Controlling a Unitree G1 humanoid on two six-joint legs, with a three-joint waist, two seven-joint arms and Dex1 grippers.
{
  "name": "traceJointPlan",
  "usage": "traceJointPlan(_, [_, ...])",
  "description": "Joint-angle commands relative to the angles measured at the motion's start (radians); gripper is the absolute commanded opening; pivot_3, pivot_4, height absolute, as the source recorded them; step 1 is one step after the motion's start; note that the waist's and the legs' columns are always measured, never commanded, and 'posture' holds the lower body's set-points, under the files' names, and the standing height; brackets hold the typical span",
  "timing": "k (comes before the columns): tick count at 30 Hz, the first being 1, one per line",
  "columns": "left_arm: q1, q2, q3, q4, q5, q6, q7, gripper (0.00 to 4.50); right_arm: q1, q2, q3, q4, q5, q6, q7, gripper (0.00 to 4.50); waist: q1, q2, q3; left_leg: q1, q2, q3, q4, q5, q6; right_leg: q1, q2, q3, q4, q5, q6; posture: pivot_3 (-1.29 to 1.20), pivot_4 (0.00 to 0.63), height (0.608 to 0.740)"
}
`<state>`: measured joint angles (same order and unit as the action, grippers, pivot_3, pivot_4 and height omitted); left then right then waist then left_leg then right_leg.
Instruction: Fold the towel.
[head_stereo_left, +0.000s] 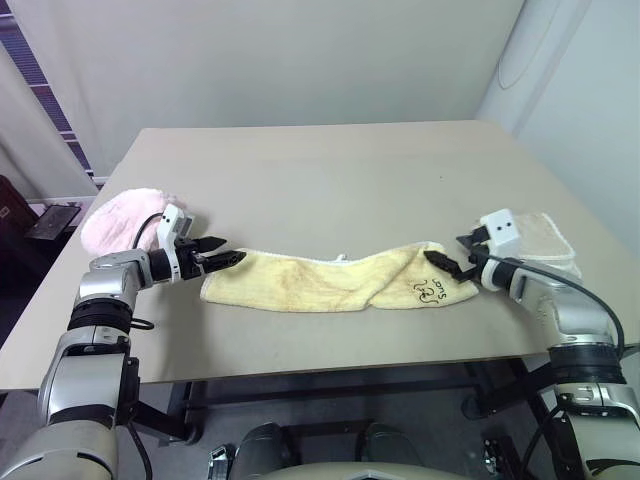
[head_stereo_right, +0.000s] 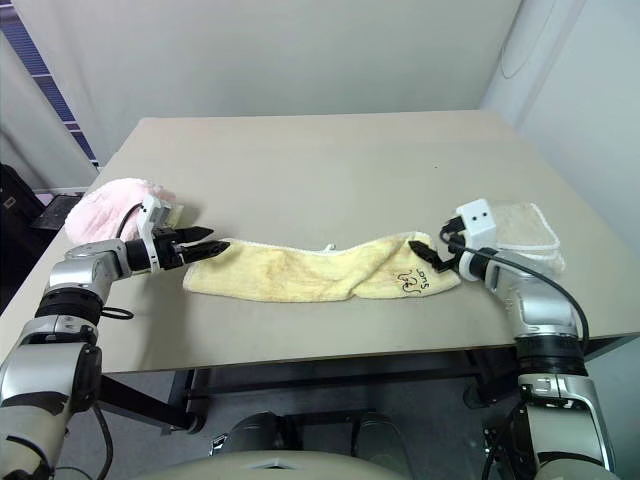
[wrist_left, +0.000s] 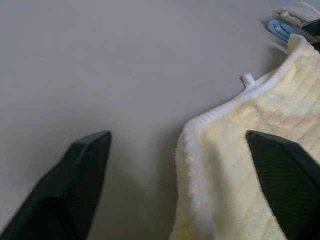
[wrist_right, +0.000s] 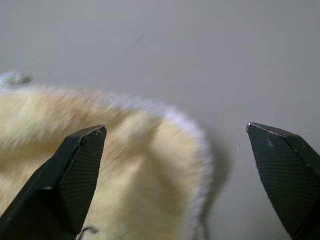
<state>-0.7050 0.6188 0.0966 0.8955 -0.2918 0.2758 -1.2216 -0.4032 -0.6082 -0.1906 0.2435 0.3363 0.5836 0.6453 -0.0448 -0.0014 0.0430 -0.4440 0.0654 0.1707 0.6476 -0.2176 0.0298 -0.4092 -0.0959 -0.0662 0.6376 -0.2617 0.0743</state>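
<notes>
On the beige worktop (head_stereo_left: 330, 170), both end effectors, left (head_stereo_left: 232, 258) and right (head_stereo_left: 443, 262), gaped apart at the ends of the towel (head_stereo_left: 330, 282), whose bunched cloth might have slipped any regrasp.

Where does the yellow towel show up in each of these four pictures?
Left eye view: the towel lies stretched along the table's near part between both grippers.
Right eye view: same spot, slightly further left in the picture.
Left wrist view: a hemmed corner lies by one black finger.
Right wrist view: its other end lies under the open fingers.
Shared landmark: the whitish hem.
</notes>
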Motion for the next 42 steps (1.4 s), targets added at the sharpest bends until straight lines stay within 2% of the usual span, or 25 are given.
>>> traceJointPlan(1, [0.030, 0.029, 0.049, -0.155, -0.063, 0.039, -0.046, 4.43, 0.012, -0.028, -0.153, -0.161, 0.160, 0.184, -0.012, 4.50, 0.000, 0.000, 0.000, 0.000, 0.000, 0.000, 0.000, 0.000, 0.000, 0.000, 0.000, 0.000, 0.000, 0.000, 0.000, 0.00, 0.000, 0.740])
traceJointPlan(8, [0.173, 0.025, 0.021, -0.466, -0.148, 0.173, -0.124, 4.43, 0.146, -0.002, -0.460, -0.349, 0.607, 0.696, -0.033, 4.50, 0.001, 0.000, 0.000, 0.000, 0.000, 0.000, -0.001, 0.000, 0.000, 0.002, 0.000, 0.000, 0.000, 0.000, 0.000, 0.00, 0.000, 0.740])
traceJointPlan(14, [0.226, 0.003, -0.050, -0.560, -0.128, 0.165, -0.142, 4.43, 0.227, 0.063, -0.655, -0.318, 0.816, 0.984, -0.173, 4.50, 0.002, 0.000, -0.001, 0.002, 0.000, 0.000, -0.001, 0.000, 0.000, 0.003, 0.000, 0.000, -0.001, 0.001, -0.001, 0.00, 0.000, 0.740])
traceJointPlan(20, [0.210, -0.030, -0.119, -0.534, -0.078, 0.107, -0.129, 4.43, 0.230, 0.150, -0.685, -0.246, 0.761, 1.006, -0.338, 4.50, 0.000, 0.003, -0.002, 0.002, 0.000, 0.000, -0.002, 0.000, 0.000, 0.002, 0.001, 0.000, -0.004, 0.005, -0.001, 0.00, 0.000, 0.740])
traceJointPlan(25, [0.187, -0.046, -0.126, -0.513, -0.076, 0.101, -0.127, 4.43, 0.182, 0.191, -0.666, -0.168, 0.696, 0.922, -0.428, 4.50, 0.000, 0.004, -0.002, 0.001, 0.000, 0.001, -0.004, 0.000, 0.000, 0.001, 0.001, 0.000, -0.006, 0.004, -0.001, 0.00, 0.000, 0.740])
traceJointPlan(30, [0.177, -0.050, -0.131, -0.490, -0.059, 0.082, -0.124, 4.43, 0.119, 0.209, -0.631, -0.093, 0.651, 0.845, -0.456, 4.50, -0.003, 0.003, -0.002, 0.001, 0.000, 0.001, -0.004, 0.000, 0.000, 0.001, 0.001, 0.000, -0.007, 0.005, -0.001, 0.00, 0.000, 0.740])
traceJointPlan(37, [0.185, -0.052, -0.126, -0.494, -0.054, 0.077, -0.112, 4.43, 0.079, 0.227, -0.600, -0.032, 0.641, 0.831, -0.472, 4.50, -0.005, 0.003, -0.002, 0.002, 0.001, 0.002, -0.004, 0.000, 0.000, 0.001, 0.001, 0.000, -0.007, 0.006, -0.001, 0.00, 0.000, 0.740])
traceJointPlan(40, [0.187, -0.052, -0.123, -0.496, -0.051, 0.073, -0.100, 4.50, 0.082, 0.228, -0.562, -0.047, 0.635, 0.819, -0.453, 3.90, -0.010, 0.003, -0.002, 0.002, 0.001, 0.002, -0.005, 0.000, 0.000, 0.001, 0.001, 0.000, -0.007, 0.007, -0.001, 0.00, 0.000, 0.740])
traceJointPlan(42, [0.187, -0.052, -0.123, -0.493, -0.046, 0.066, -0.090, 4.50, 0.079, 0.234, -0.562, -0.042, 0.642, 0.831, -0.457, 3.20, -0.014, 0.003, -0.002, 0.002, 0.001, 0.002, -0.005, 0.000, 0.000, 0.001, 0.001, 0.000, -0.007, 0.007, -0.001, 0.00, 0.000, 0.740])
